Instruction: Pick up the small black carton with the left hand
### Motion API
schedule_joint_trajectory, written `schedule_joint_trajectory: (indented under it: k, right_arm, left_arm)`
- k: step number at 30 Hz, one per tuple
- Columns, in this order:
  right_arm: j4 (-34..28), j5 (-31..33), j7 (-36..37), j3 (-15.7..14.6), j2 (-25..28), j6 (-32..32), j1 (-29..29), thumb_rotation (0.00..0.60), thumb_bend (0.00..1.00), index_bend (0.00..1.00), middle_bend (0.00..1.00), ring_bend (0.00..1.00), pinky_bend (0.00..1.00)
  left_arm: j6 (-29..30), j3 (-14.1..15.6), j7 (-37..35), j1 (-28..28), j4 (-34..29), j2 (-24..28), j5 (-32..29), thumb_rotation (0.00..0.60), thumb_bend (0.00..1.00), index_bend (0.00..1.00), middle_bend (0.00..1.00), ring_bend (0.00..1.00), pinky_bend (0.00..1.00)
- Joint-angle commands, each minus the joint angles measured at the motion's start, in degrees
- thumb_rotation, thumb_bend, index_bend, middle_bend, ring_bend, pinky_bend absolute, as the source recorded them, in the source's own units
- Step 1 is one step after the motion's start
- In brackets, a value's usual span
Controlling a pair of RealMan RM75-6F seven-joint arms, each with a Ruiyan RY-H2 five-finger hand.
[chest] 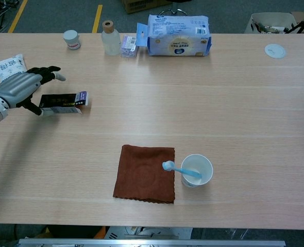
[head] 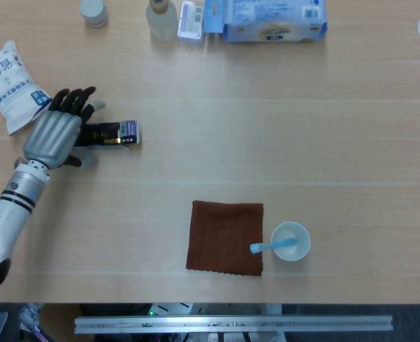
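The small black carton [head: 110, 132] [chest: 62, 100] lies flat on the wooden table [head: 267, 142], its long side running left to right and a purple-white end pointing right. My left hand [head: 53, 134] [chest: 15, 91] is just left of the carton with its fingers apart and nothing in its grasp. Its dark fingertips [head: 75, 100] point up and to the right, and its thumb [chest: 40, 111] reaches the carton's left end. Whether the thumb touches the carton is unclear. My right hand shows in neither view.
A white pouch [head: 12, 85] lies just behind the left hand. A small jar [head: 92, 11], a bottle [head: 161, 17], a small pack [head: 190, 19] and a large blue wipes pack [head: 265, 18] line the far edge. A brown cloth [head: 226, 237] and a cup with a toothbrush [head: 290, 241] sit near the front.
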Motion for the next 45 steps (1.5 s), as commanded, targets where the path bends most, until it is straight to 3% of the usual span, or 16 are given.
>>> schedule_joint_trajectory:
  k: [1, 11, 21, 38, 45]
  right_arm:
    - [-0.1, 0.0, -0.1, 0.0, 0.0, -0.1, 0.1, 0.6, 0.19, 0.1, 0.12, 0.09, 0.18]
    - [0.2, -0.1, 0.1, -0.1, 0.0, -0.1, 0.1, 0.6, 0.19, 0.1, 0.12, 0.09, 0.18]
    - [0.2, 0.1, 0.5, -0.1, 0.1, 0.2, -0.1, 0.6, 0.19, 0.1, 0.12, 0.09, 0.18]
    - [-0.2, 0.1, 0.2, -0.1, 0.2, -0.3, 0.2, 0.6, 0.19, 0.1, 0.12, 0.09, 0.18]
    - [0.0, 0.2, 0.3, -0.2, 0.0, -0.4, 0.2, 0.6, 0.19, 0.1, 0.12, 0.09, 0.18]
  left_arm:
    - [-3.7, -0.5, 0.1, -0.2, -3.1, 2.5, -2.6, 0.6, 0.17, 0.22, 0.0, 0.0, 0.0]
    - [-8.5, -2.0, 3.7, -1.8, -5.2, 4.3, -6.9, 0.6, 0.17, 0.24, 0.0, 0.0, 0.0]
    - [-9.8, -2.3, 6.5, -2.1, -3.3, 3.0, -8.7, 0.6, 0.17, 0.26, 0.0, 0.0, 0.0]
    - [-9.9, -2.2, 5.3, -2.0, -1.4, 2.0, -8.1, 0.6, 0.17, 0.29, 0.0, 0.0, 0.0]
    - [-10.1, -1.9, 4.8, -2.1, -1.0, 1.8, -7.5, 0.6, 0.27, 0.27, 0.0, 0.0, 0.0]
